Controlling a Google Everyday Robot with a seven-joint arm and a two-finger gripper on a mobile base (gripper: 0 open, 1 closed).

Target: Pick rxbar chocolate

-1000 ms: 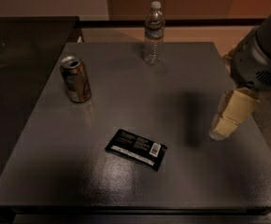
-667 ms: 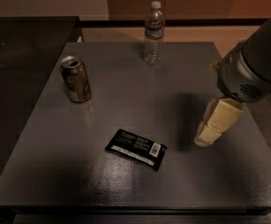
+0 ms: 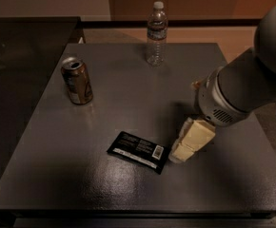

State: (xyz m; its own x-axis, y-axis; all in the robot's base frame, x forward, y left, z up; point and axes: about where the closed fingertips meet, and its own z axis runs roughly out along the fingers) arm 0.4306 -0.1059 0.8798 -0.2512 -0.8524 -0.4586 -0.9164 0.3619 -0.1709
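The rxbar chocolate (image 3: 138,150) is a flat black wrapper with a white barcode patch, lying flat on the grey table (image 3: 128,94) in its front middle. My gripper (image 3: 180,152) has pale cream fingers and hangs from the grey arm coming in from the right. Its tip is just right of the bar's barcode end, low over the table and very close to the bar.
A brown-gold drink can (image 3: 76,80) stands at the left of the table. A clear plastic water bottle (image 3: 156,34) stands at the far edge, in the middle. A dark counter (image 3: 24,42) adjoins the table on the left.
My arm and gripper have moved left and toward the front of the table, closing the distance to the bar's right end. The bar, can and bottle have not moved.
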